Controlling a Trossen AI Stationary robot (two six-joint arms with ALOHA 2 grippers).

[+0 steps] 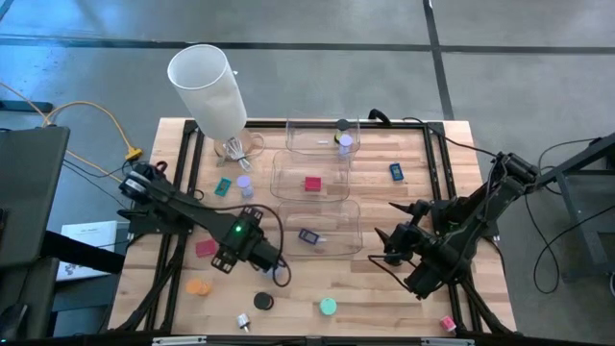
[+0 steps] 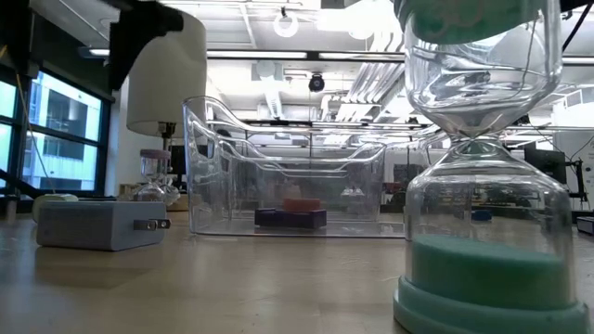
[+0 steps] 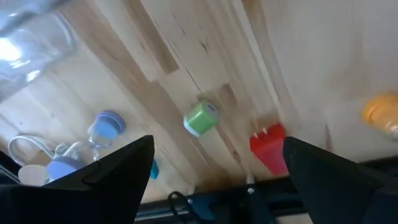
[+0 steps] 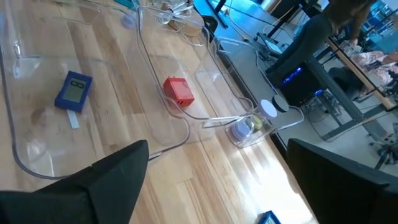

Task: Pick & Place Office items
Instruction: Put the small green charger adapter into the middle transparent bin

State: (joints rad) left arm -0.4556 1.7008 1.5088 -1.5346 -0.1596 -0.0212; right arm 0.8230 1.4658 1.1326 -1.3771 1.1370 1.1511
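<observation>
High view: small colourful items lie scattered; a red block [image 1: 313, 184] sits in the middle bin [image 1: 309, 176]. Left gripper [image 1: 274, 267] and right gripper [image 1: 388, 242] hover spread, empty. Left wrist view: red piece [image 3: 268, 147] between the fingers [image 3: 112, 177], beyond them.

Three clear bins [image 1: 309, 178] sit in a row, one tall white cylinder [image 1: 209, 88], two robot arms, and roughly fifteen small colourful office items [image 1: 312, 183].
</observation>
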